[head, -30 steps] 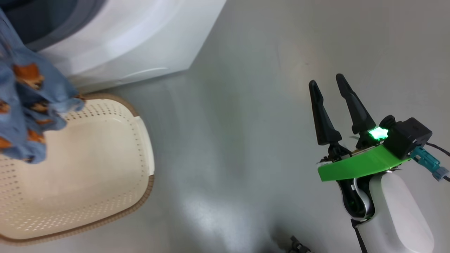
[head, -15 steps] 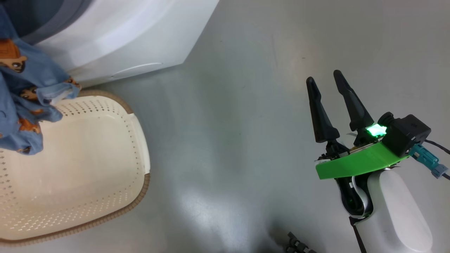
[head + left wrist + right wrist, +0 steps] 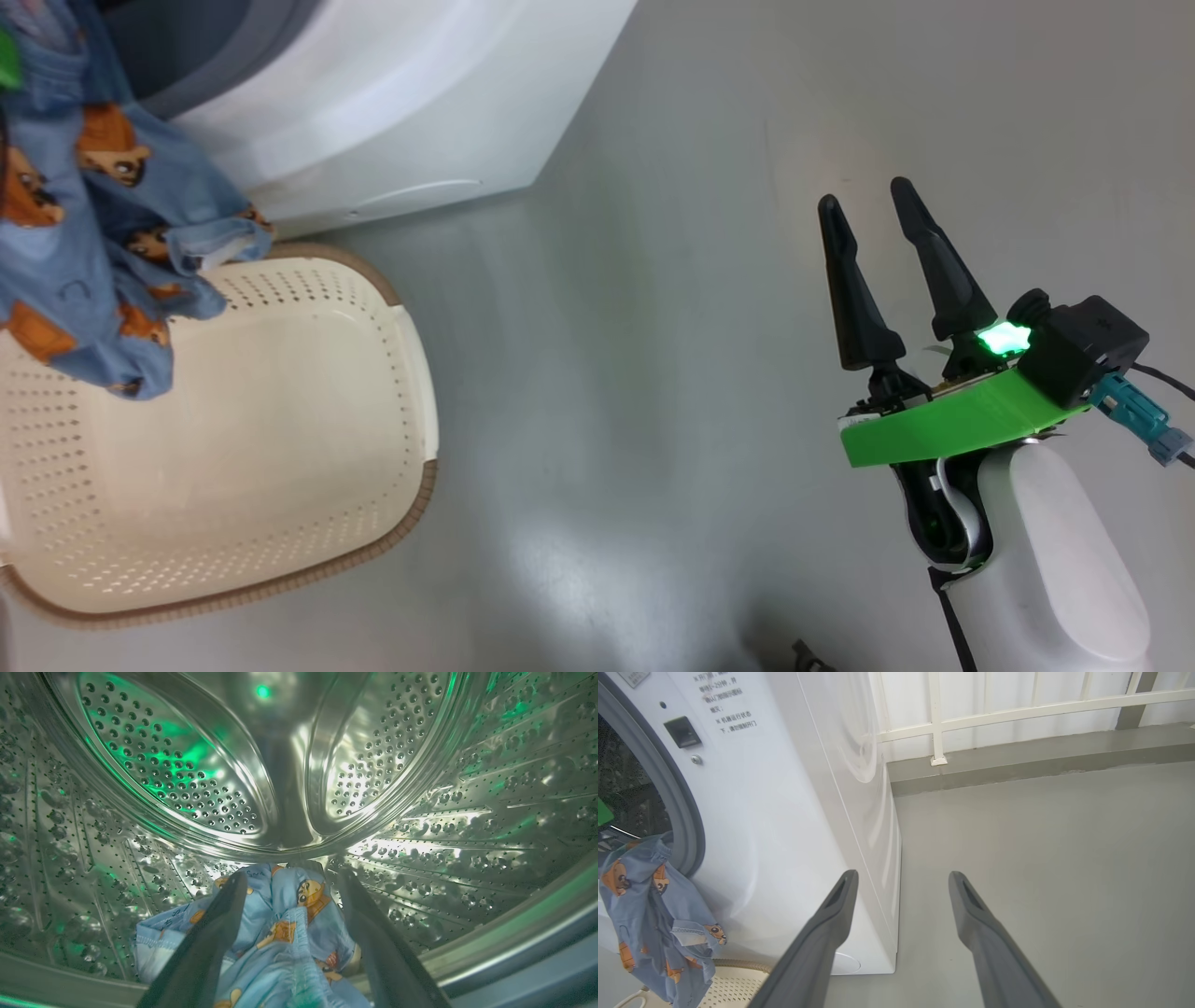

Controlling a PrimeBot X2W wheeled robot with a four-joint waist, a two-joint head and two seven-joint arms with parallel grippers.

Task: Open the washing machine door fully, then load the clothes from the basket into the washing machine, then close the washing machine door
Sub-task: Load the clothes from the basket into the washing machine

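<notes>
So the left end effector (image 3: 292,877) is deep in the washing machine (image 3: 401,103) drum (image 3: 187,774), fingers spread wide and pinching nothing. The clothes (image 3: 84,261) just flop, part inside and part dangling over the lip above the basket (image 3: 411,439). The right end effector (image 3: 864,191) hangs wide and empty, out of the way.

1 washing machine (image 3: 401,103), 1 basket (image 3: 415,401), 1 blue garment (image 3: 65,271), 2 end effectors (image 3: 290,875) (image 3: 865,198)

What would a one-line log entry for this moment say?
step: loading | left gripper: open, inside washing machine drum, astride blue printed garment | garment: partly hanging out above basket | right gripper: open, idle
</notes>
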